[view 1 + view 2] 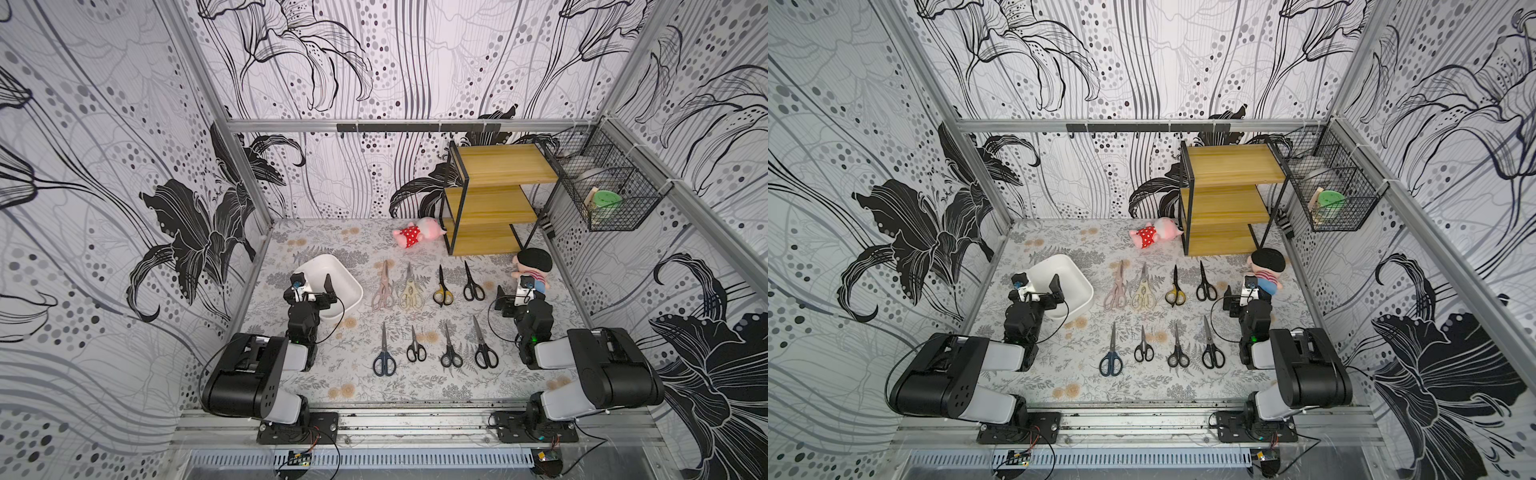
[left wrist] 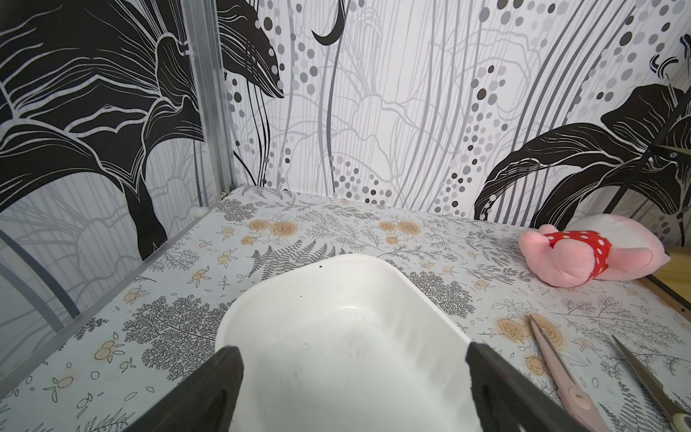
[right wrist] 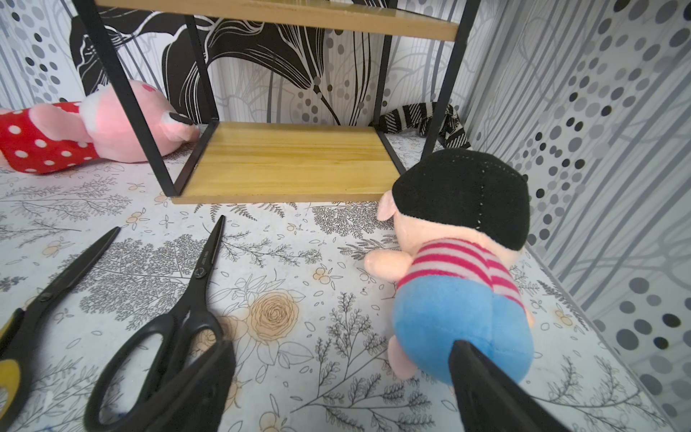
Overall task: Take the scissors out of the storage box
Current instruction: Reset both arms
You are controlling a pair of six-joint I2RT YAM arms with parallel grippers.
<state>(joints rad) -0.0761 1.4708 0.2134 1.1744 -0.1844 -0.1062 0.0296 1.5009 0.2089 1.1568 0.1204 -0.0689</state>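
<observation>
The white storage box (image 1: pixel 329 261) (image 1: pixel 1059 261) stands at the left of the table, and its inside (image 2: pixel 336 336) holds nothing. My left gripper (image 1: pixel 313 284) (image 2: pixel 351 349) hangs open over the box's near end. Several scissors lie on the table in two rows to the right of the box. Among them are a pinkish-beige pair (image 1: pixel 383 289) (image 2: pixel 561 374), a cream pair (image 1: pixel 410 291), a yellow-black pair (image 1: pixel 442 291) (image 3: pixel 37 310) and a dark blue pair (image 1: pixel 383 353). My right gripper (image 1: pixel 515 293) (image 3: pixel 340 346) is open and empty, between a black pair (image 3: pixel 179 314) and a doll.
A doll with a black cap (image 1: pixel 534 266) (image 3: pixel 460 262) lies just beside my right gripper. A wooden shelf rack (image 1: pixel 494 199) stands at the back right, with a pink plush (image 1: pixel 417 235) at its foot. A black wire basket (image 1: pixel 602 187) hangs on the right wall.
</observation>
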